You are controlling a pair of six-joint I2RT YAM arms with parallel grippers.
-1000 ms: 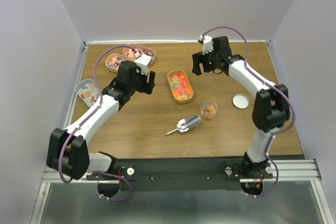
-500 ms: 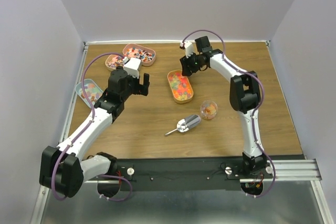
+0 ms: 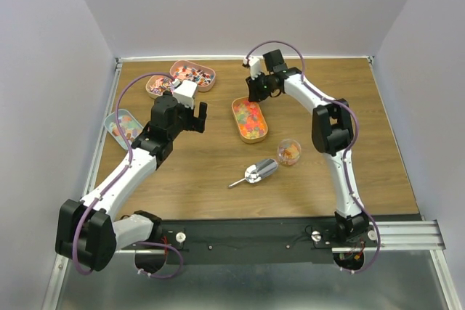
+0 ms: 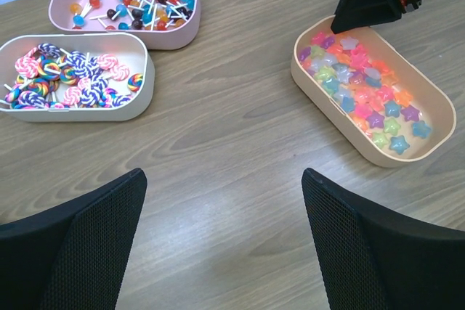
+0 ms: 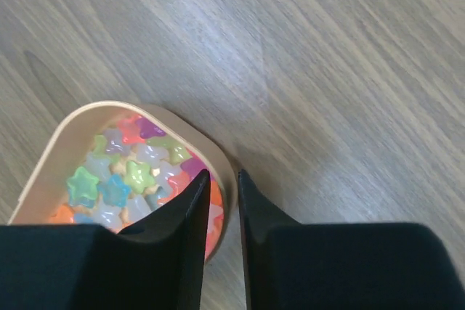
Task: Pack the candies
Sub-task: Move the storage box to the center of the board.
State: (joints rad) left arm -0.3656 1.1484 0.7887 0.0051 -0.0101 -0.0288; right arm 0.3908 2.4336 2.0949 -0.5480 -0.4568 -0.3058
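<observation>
The candies [image 3: 249, 119] are small star shapes in mixed colours, filling a beige oval tin [image 4: 330, 104] in the middle of the table. My right gripper [image 3: 254, 96] is at the tin's far end. In the right wrist view its fingers [image 5: 224, 179] straddle the tin's rim [image 5: 227, 170], one inside over the candies [image 5: 131, 172] and one outside, closed narrowly on the wall. My left gripper [image 3: 200, 116] hovers left of the tin, wide open [image 4: 224, 179] over bare wood. A small clear jar [image 3: 289, 152] holds orange candies, with a silver scoop [image 3: 256, 173] beside it.
Two pink tins of lollipops [image 3: 192, 75] [image 3: 161, 86] stand at the back left, both also in the left wrist view [image 4: 123, 6] [image 4: 73, 78]. A teal tin of sweets [image 3: 122, 126] sits by the left edge.
My right arm has swung left to the tin's far end and its jaws have closed around the rim. My left gripper has opened wider and pulled back a little.
</observation>
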